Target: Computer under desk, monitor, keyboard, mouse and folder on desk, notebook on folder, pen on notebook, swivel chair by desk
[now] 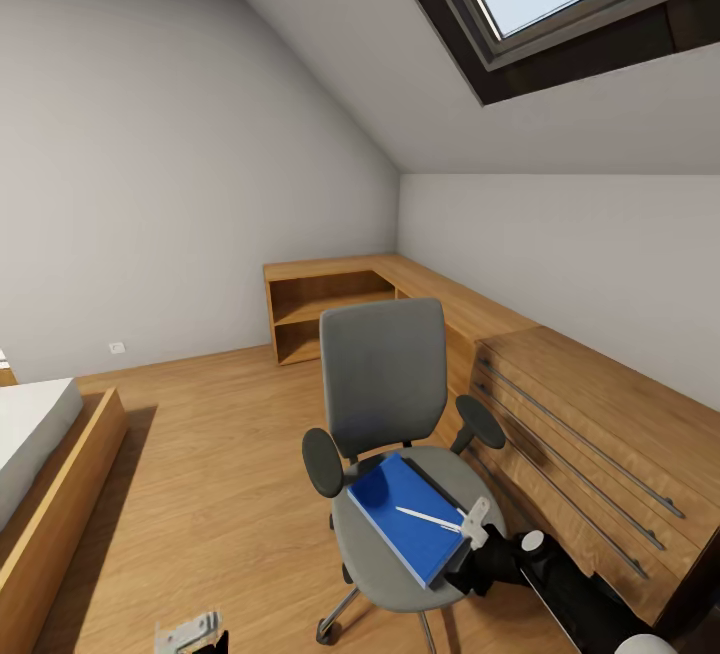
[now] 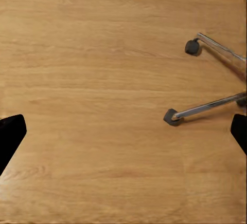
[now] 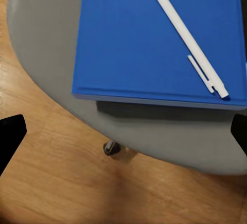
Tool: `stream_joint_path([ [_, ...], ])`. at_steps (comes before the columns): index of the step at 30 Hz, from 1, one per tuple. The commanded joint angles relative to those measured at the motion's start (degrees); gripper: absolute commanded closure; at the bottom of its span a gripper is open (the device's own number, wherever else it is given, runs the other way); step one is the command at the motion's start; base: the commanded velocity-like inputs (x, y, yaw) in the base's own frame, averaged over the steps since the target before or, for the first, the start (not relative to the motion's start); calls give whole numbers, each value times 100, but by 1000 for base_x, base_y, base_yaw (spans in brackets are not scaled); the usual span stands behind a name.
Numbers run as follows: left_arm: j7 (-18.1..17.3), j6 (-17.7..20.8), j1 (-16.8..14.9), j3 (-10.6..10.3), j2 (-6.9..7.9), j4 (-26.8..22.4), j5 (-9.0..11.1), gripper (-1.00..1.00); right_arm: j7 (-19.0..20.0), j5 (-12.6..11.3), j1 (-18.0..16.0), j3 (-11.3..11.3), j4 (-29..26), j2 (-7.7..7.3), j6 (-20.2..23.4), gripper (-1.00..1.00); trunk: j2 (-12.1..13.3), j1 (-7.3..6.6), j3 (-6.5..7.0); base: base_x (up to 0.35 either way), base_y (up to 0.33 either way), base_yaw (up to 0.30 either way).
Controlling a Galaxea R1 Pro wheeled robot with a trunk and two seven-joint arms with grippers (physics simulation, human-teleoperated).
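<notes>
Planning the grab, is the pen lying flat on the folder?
Yes: the pen lies flat across the blue folder on the swivel chair.

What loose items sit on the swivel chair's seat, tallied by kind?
Folder, blue: 1
Pen, white, lying on the folder: 1
Total on the swivel chair: 2

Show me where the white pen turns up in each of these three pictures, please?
Head view: the pen lies on the blue folder on the swivel chair seat, near the right gripper.
Left wrist view: not in it.
Right wrist view: the pen crosses the folder diagonally.
Shared landmark: the chair's chrome legs and castors.
</notes>
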Motion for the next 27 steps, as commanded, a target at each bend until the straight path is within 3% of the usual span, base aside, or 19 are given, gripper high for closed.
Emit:
stream_joint_path([
  [1, 43, 580, 0, 209, 56, -521, 193, -100, 20, 45, -3, 12, -16, -2, 20, -100, -3, 0, -6, 0, 0, 0],
  [6, 41, 1449, 0, 624, 89, -1416, 329, -100, 20, 42, -3, 13, -24, -6, 24, -100, -3, 0, -6, 0, 0, 0],
  [12, 25, 1908, 0, 796, 93, -1601, 385, -100, 21, 38, 1, 13, -32, -8, 26, -100, -3, 0, -6, 0, 0, 0],
  [19, -5, 1877, 0, 832, 87, -1070, 376, -100, 20, 43, 3, 13, -30, -8, 27, -100, -3, 0, -6, 2, 0, 0],
  [27, -23, 1654, 0, 835, 91, -921, 388, -100, 20, 47, 1, 19, -28, -7, 22, -100, -3, 0, -6, 160, 0, 0],
])
